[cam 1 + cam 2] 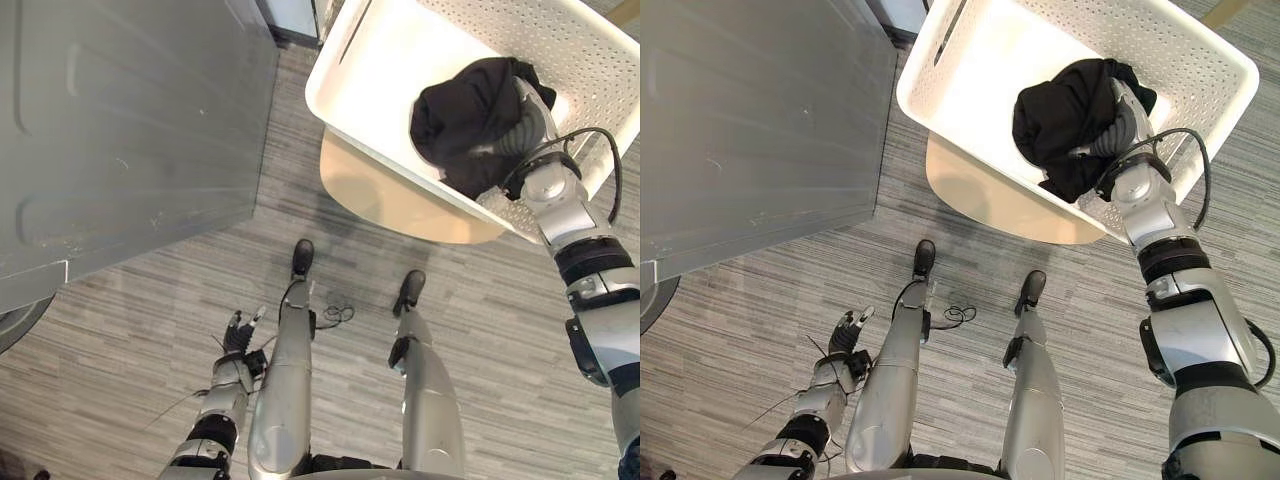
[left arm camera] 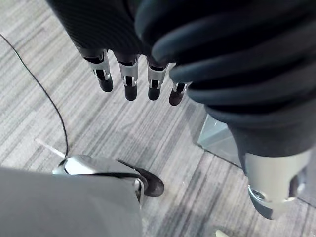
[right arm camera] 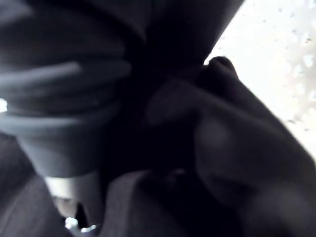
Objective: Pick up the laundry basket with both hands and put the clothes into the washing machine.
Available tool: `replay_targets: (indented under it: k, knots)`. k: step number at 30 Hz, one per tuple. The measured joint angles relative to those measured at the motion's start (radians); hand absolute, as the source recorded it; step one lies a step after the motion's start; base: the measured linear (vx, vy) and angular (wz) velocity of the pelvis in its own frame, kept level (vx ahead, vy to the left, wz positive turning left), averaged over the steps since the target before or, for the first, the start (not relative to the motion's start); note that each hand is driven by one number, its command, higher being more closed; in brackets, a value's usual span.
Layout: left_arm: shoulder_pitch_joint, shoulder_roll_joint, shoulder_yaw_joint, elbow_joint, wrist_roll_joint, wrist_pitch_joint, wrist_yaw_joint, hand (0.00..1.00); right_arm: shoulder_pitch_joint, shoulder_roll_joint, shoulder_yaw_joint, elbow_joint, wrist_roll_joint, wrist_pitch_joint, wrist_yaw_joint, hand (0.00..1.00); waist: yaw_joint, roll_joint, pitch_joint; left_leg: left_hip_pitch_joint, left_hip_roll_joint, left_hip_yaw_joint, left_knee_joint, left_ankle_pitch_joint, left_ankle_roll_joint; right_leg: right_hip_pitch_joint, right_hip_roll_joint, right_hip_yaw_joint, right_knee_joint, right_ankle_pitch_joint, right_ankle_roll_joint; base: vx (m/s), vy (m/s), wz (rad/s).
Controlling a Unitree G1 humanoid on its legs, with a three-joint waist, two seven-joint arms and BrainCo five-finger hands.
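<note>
- The grey metal washing machine (image 1: 130, 130) stands at the left, well apart from the basket, so the load will need carrying across.
- The left hand (image 1: 240, 335) hangs low and near, its fingers (image 2: 129, 81) straight, holding nothing.
- The white perforated plastic laundry basket (image 1: 380, 70) sits far right on a beige round stool (image 1: 400, 200), with the bundled black clothing (image 1: 465, 110) inside.
- The right hand (image 1: 1123, 125) reaches into the bundle with its fingers buried, so I cannot tell its grip. It should gather plenty of cloth before lifting, so nothing trails.
</note>
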Motion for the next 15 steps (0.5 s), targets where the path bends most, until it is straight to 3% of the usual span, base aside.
replay_targets:
  k: [8, 11, 15]
  knots:
    - [0.000, -0.003, 0.007, -0.019, -0.003, 0.002, 0.005, 0.00, 0.020, 0.056, 0.003, 0.054, -0.148, 0.006, 0.022, 1.00, 0.001, -0.013, -0.003, 0.007, 0.005, -0.014, 0.026, -0.001, 0.000, 0.004, -0.008, -0.024, 0.077, -0.047, -0.001, 0.02, 0.002, 0.09]
    - [0.000, -0.003, 0.007, -0.018, -0.015, 0.003, 0.017, 0.00, 0.038, 0.074, 0.003, 0.082, -0.148, 0.017, 0.031, 1.00, -0.001, -0.019, -0.003, 0.034, 0.002, -0.006, 0.031, -0.001, 0.000, 0.030, -0.014, -0.023, 0.083, -0.047, -0.001, 0.01, 0.007, 0.02]
    - [0.008, 0.005, 0.007, -0.009, -0.020, 0.006, 0.018, 0.00, 0.114, 0.104, -0.036, 0.085, -0.127, 0.057, 0.044, 1.00, -0.007, -0.046, -0.008, 0.103, 0.004, 0.007, 0.025, -0.001, 0.001, 0.094, -0.015, -0.017, 0.077, -0.047, -0.001, -0.01, 0.007, -0.03]
